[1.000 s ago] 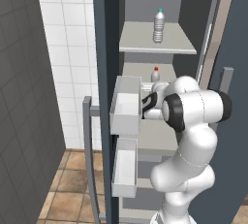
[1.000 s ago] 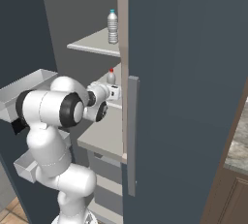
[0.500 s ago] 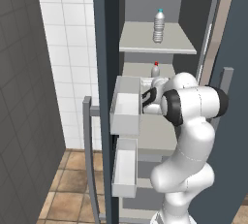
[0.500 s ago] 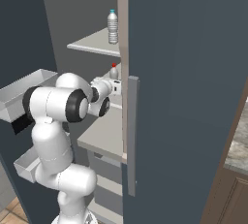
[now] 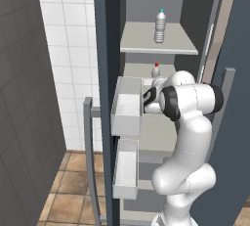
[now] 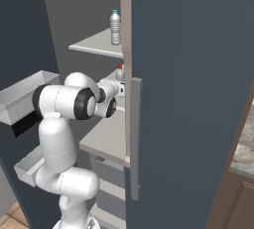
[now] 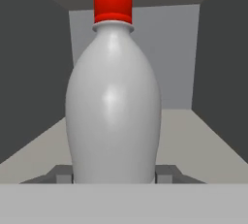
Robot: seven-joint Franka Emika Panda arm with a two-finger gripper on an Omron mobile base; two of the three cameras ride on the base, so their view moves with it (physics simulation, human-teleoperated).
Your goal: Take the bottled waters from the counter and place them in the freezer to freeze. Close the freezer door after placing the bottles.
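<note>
Inside the freezer [image 5: 195, 34], a pale grey upper shelf [image 5: 141, 44] sits above the end effector [image 7: 114, 173] and carries a teal-capped bottle [image 5: 160, 26], standing upright. The lower shelf [image 6: 106, 136] runs under the end effector; the red-capped bottle [image 7: 113, 97] stands upright between the fingertips there.

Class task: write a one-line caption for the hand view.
Gripper shut on red-capped bottle, upright inside the freezer.

Even, soft light (rendered, sharp)
</note>
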